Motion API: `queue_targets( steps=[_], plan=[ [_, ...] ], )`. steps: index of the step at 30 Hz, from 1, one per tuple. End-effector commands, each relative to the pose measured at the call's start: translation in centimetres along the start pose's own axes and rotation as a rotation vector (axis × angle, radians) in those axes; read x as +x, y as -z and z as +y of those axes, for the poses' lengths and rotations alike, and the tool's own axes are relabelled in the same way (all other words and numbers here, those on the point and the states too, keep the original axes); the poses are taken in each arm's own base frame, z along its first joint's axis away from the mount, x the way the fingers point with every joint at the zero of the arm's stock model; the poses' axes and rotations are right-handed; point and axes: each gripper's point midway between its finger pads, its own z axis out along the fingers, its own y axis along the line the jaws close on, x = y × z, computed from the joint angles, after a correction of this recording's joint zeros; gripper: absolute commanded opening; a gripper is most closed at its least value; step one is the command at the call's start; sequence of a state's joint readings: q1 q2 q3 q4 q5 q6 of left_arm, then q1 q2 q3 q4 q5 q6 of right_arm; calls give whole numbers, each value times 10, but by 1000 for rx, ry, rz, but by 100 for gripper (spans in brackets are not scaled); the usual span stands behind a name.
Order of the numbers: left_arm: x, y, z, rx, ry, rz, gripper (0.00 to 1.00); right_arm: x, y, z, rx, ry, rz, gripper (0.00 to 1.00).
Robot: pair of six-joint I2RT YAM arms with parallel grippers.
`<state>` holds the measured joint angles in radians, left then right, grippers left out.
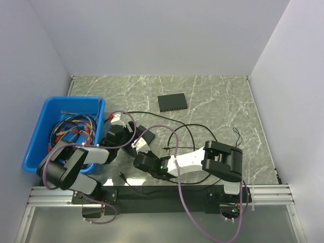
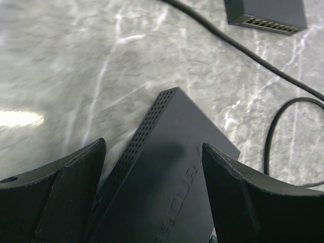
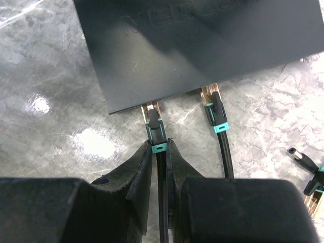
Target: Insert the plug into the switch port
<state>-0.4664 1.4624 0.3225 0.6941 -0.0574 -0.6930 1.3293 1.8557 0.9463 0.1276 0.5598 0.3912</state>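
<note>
Right claw: fingers pressed together on the tail of the plug, with its cable running back between them.
Plug: straight ahead of the fingertips, in line with them, its teal tab at the tips and its clear head at the switch's edge.
Switch port: just beyond the plug's head, on the near edge of the switch. Some of the head shows outside it, so I cannot tell whether it has latched.
Second plug: just to the right of the claw, at the same edge, showing about as much head.
Barrel connector: loose on the table, far to the right.
Left claw: fingers spread wide to either side of the switch, and I cannot tell if they touch it.
Other black box: well ahead of the left claw and to its right, ports facing it.
Doing it well: I would push straight along the plug's own axis, keeping it level and not twisting. The left claw should close and brace the switch so it cannot slide away. A grip this far back lets the plug bend, so press gently and stop when it is seated.
</note>
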Motion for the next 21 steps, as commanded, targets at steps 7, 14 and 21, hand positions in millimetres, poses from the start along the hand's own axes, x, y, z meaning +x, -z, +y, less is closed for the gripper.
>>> queue_targets(
  steps=[7,14,21],
  plan=[
    [11,41,-14,-47,36,107,83,-50,-26,29,-81,-42,-128,0],
    [-34,71,-29,-61,23,7,85,-70,-32,46,-116,4,-150,0],
    [-55,93,-21,-141,3,-41,87,-85,-41,65,-163,44,-171,0]
  ],
)
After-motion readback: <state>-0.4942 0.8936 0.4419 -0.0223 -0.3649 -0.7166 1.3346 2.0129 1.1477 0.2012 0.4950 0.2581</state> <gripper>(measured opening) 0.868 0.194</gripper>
